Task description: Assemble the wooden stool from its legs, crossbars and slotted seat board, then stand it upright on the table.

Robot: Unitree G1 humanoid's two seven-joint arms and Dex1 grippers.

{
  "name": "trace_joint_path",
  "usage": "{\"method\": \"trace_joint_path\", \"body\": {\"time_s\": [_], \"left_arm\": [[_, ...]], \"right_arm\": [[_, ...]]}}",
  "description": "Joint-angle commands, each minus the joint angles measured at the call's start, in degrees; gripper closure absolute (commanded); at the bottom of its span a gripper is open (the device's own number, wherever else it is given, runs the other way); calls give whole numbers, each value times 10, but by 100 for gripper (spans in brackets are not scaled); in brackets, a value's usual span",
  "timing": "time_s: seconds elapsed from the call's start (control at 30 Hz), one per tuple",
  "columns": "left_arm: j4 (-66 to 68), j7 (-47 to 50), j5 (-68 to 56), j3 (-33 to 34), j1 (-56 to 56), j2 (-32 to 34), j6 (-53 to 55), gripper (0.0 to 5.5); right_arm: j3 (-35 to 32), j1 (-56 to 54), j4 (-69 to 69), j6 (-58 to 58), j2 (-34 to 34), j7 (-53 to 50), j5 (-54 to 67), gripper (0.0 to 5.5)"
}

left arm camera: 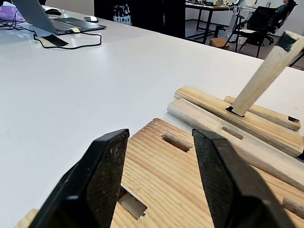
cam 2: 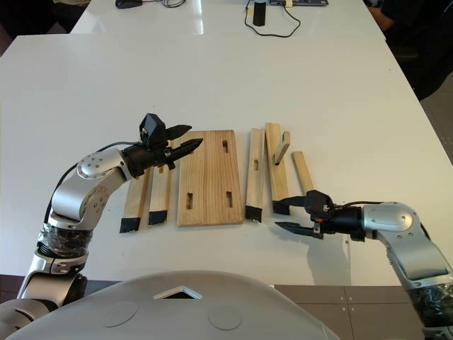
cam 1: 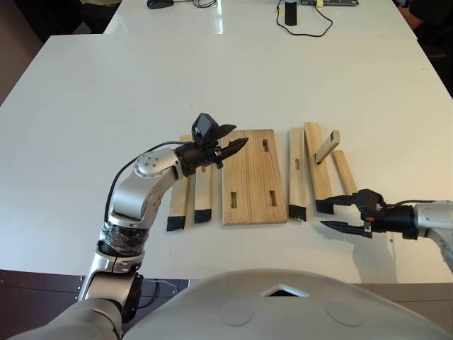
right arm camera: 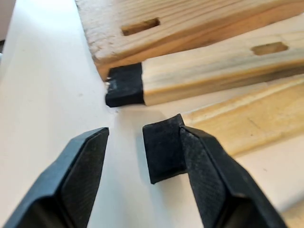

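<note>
The slotted seat board (cam 1: 248,177) lies flat mid-table. Two black-tipped legs (cam 1: 191,195) lie to its left, and two more (cam 1: 306,170) to its right. A short crossbar (cam 1: 327,145) stands tilted in a slot of the rightmost leg, and another crossbar (cam 1: 345,172) lies beside it. My left gripper (cam 1: 230,144) hovers open over the board's far left corner, above a slot (left arm camera: 176,141). My right gripper (cam 1: 334,214) is open low over the table at the near black tip (right arm camera: 164,147) of the rightmost leg, which sits against one finger (right arm camera: 209,180).
A black cable (cam 1: 304,21) and small devices lie at the far end of the white table (cam 1: 106,92). A laptop (left arm camera: 52,19) stands there too. The table's front edge runs well nearer to me than my right gripper.
</note>
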Motion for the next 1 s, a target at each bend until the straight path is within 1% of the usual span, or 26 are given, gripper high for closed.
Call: {"method": "trace_joint_path", "body": {"time_s": [0.03,0.17,0.23,0.4,0.5,0.6,0.67,0.7,0.83,1.0], "left_arm": [[-20,23,6,2,26,-9,1,303],[-31,42,6,4,42,-18,0,303],[-34,48,6,5,49,-21,-2,303],[-27,56,12,0,46,-28,-7,303],[-21,56,16,-4,40,-30,-10,303],[-16,55,24,-9,43,-29,-14,303],[-18,57,26,-10,49,-31,-17,303],[-19,58,27,-10,51,-31,-17,303],[-19,63,30,-12,55,-36,-19,303],[-15,64,35,-15,56,-40,-24,303]], "right_arm": [[-44,-2,10,11,-41,30,1,276],[-107,-15,-57,90,-35,39,107,276],[-115,-16,-93,120,-24,12,120,276],[-63,-30,-107,140,38,-102,47,276],[-40,-31,-88,137,65,-134,16,276],[-36,-30,-90,152,88,-158,12,276],[-37,-28,-90,156,96,-168,10,245],[-39,-27,-91,158,100,-172,9,243],[-39,-31,-88,171,115,-205,-6,182],[-41,-44,-59,177,129,-229,-18,182]]}}
